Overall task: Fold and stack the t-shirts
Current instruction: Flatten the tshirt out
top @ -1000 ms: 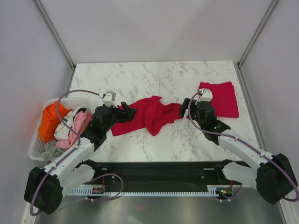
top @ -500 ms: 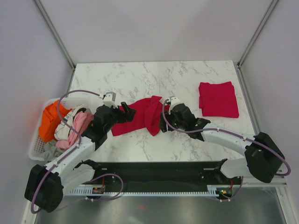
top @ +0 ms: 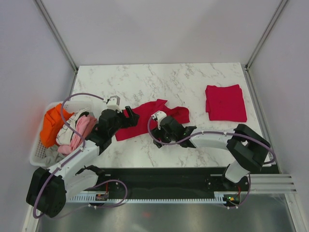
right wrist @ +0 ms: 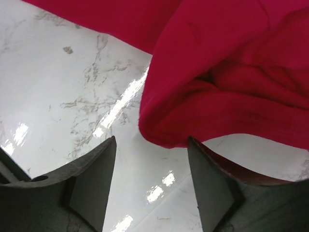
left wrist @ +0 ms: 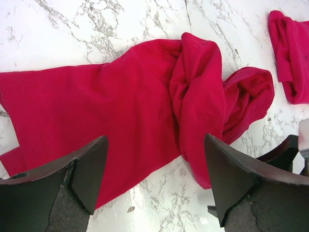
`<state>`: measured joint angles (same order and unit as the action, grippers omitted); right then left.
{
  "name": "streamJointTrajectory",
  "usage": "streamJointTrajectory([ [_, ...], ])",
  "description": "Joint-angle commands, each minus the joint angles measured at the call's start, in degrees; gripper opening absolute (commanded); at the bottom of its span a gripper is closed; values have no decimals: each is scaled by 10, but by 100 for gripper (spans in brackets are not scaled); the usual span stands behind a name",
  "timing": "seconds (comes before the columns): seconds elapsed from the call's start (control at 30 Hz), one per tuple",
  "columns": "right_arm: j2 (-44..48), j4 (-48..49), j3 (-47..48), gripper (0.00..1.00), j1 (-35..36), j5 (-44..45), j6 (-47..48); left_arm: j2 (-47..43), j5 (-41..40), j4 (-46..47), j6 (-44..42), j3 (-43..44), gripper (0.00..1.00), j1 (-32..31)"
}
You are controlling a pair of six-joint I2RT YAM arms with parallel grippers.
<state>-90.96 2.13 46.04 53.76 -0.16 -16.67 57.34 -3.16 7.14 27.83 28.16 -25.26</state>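
Observation:
A crumpled crimson t-shirt lies mid-table, flat on its left part and bunched into folds on its right. A second crimson t-shirt lies folded at the right; its edge also shows in the left wrist view. My left gripper is open and empty, well above the flat left part of the crumpled shirt. My right gripper is open and empty at the near edge of the bunched part, with a rounded fold just ahead of its jaws.
A white basket with orange and pink clothes stands off the table's left edge beside my left arm. The marble table has grey walls behind and at both sides. My right arm stretches across the near table.
My right gripper has swept left from beside the folded shirt to the near edge of the crumpled shirt. The shirt's bunched right part lies as before. My left arm has hardly moved.

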Motion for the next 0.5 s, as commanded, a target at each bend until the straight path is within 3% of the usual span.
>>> streamJointTrajectory([
  [0.0,-21,34,34,67,5,59,15,-3,-20,3,5,22,87,-2],
  [0.07,-27,35,40,51,5,78,14,-3,-19,2,5,22,87,-2],
  [0.1,-18,33,41,28,5,84,13,-3,-18,3,4,22,87,-2],
  [0.2,40,16,33,1,-1,120,0,-4,-10,2,1,24,87,-3],
  [0.33,153,-40,11,0,-54,117,-38,-14,16,20,-1,16,88,-2],
  [0.47,244,-129,-9,0,-109,210,-90,-10,41,31,-1,15,88,-3],
])
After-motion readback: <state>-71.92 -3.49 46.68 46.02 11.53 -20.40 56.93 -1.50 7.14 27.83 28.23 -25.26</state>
